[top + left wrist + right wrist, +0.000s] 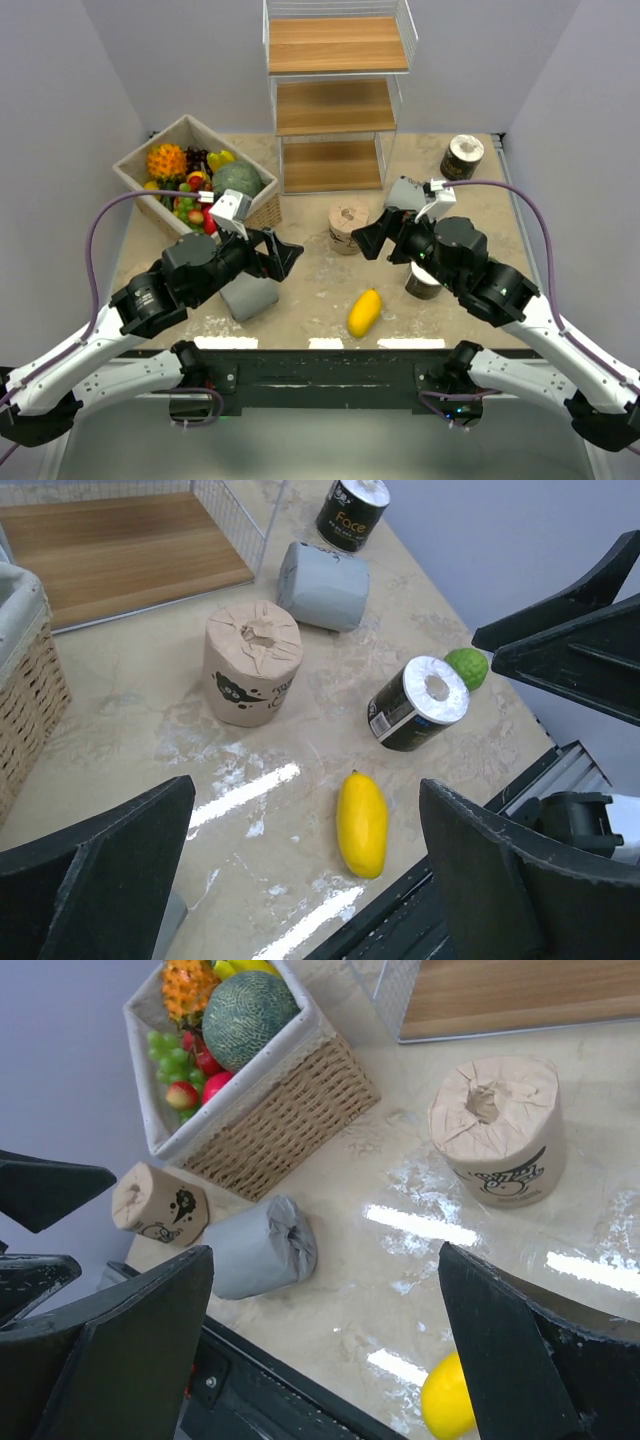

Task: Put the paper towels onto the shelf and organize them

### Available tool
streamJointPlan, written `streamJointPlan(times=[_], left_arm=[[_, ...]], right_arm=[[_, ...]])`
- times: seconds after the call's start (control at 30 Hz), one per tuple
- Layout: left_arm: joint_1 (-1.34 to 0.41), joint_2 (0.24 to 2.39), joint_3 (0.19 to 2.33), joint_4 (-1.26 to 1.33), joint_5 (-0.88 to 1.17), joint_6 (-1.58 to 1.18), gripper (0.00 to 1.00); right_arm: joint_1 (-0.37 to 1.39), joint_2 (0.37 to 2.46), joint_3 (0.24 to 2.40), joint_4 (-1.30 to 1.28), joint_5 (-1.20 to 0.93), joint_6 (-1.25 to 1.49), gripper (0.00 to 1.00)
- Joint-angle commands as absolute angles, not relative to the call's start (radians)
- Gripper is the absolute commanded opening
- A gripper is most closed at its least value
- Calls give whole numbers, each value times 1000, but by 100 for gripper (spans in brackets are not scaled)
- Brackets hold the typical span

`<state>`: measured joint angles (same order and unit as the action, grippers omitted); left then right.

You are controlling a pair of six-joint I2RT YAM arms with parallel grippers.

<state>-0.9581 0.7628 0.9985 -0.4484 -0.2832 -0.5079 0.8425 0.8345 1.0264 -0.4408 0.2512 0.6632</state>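
Observation:
The shelf (335, 100) stands at the back centre, and its three wooden boards are bare. A tan roll (348, 226) stands upright in the middle of the table. A dark roll (462, 156) stands at the back right. Another dark roll (423, 282) shows under my right arm. One grey roll (250, 296) lies under my left arm and another grey roll (322, 585) lies near the shelf. A second tan roll (160, 1205) lies beside the basket. My left gripper (281, 255) and right gripper (368, 238) are both open and empty, above the table.
A wicker fruit basket (140, 158) sits at the back left. A yellow mango (364, 312) lies near the front centre. A green lime (466, 667) sits by the nearer dark roll (418, 704). The two grippers face each other over the tan roll.

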Motion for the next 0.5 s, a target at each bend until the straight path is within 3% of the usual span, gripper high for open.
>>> streamJointPlan(times=[0.0,0.3,0.47], left_arm=[[-963,768,983,-416,-307,-482,100],[-963,781,940,-463,-406,-428,100],[-963,759,873,-462,-451,-371,100]], right_arm=[[844,844,1037,-448,313,695,99],[844,890,1100,-584,452,785,99],[844,951,1241,-947,643,963,95]])
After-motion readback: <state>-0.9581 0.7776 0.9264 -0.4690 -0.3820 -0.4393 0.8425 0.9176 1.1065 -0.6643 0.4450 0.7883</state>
